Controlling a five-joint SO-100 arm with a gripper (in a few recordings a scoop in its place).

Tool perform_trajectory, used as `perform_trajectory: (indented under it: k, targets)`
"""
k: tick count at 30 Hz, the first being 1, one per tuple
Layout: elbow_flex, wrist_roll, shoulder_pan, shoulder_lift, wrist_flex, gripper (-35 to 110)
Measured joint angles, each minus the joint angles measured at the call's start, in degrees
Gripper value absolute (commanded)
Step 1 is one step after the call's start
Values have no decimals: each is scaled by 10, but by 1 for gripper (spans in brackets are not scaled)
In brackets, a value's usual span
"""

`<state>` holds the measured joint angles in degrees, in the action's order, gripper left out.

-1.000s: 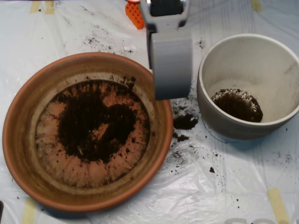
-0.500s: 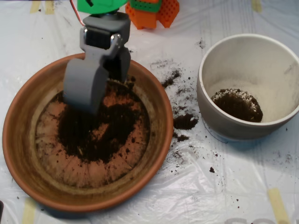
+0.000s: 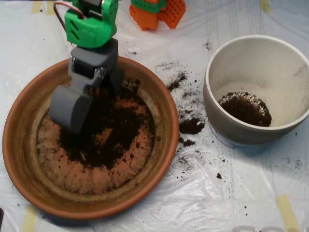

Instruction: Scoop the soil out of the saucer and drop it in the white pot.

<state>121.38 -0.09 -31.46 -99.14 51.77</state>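
Note:
The terracotta saucer (image 3: 19, 159) lies at the left with a patch of dark soil (image 3: 113, 137) spread over its middle. My grey scoop (image 3: 89, 108) is down inside the saucer, over the left part of the soil. Its jaws look spread: the grey shell sits at the left and a darker half at the upper right. The white pot (image 3: 270, 58) stands at the right, apart from the scoop, with a small mound of soil (image 3: 245, 108) on its bottom.
Spilled soil (image 3: 191, 125) lies on the white plastic sheet between saucer and pot, with more crumbs (image 3: 176, 79) above it. The arm's green link (image 3: 89, 26) and a separate orange object (image 3: 157, 12) are at the top edge.
The scoop swung left from the gap next to the pot, came over the saucer and sank onto the soil's left side. Spilled soil it had covered now shows.

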Motion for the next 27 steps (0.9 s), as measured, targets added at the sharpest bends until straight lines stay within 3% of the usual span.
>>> perform_trajectory:
  k: [15, 27]
  targets:
    - [-185, 2, 3, 160, 68, 42]
    - [-194, -5, 3, 169, 83, 52]
